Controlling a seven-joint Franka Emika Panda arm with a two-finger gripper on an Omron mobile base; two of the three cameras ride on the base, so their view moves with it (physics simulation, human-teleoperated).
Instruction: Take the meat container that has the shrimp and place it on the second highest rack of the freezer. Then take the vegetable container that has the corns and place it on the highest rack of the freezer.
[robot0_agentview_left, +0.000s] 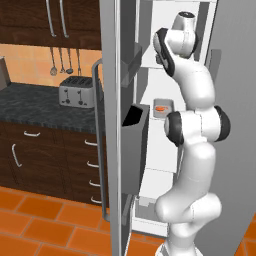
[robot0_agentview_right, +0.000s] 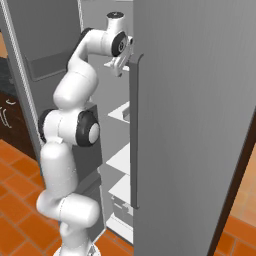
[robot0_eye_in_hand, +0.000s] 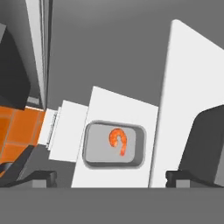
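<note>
Our gripper (robot0_eye_in_hand: 109, 177) hangs released above the tray (robot0_eye_in_hand: 114, 145) with the shrimp (robot0_eye_in_hand: 118, 141) — withdrawing carelessly, we might clip the shelf (robot0_eye_in_hand: 179, 87) beside it.

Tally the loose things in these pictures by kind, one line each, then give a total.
Small shallow grey metal tray on a white freezer shelf: 1
Curled orange-pink shrimp lying in that tray: 1
Silver four-slot toaster on the dark speckled counter: 1
Long grey utensils hanging on the tan wall: 4
Total: 7
</note>
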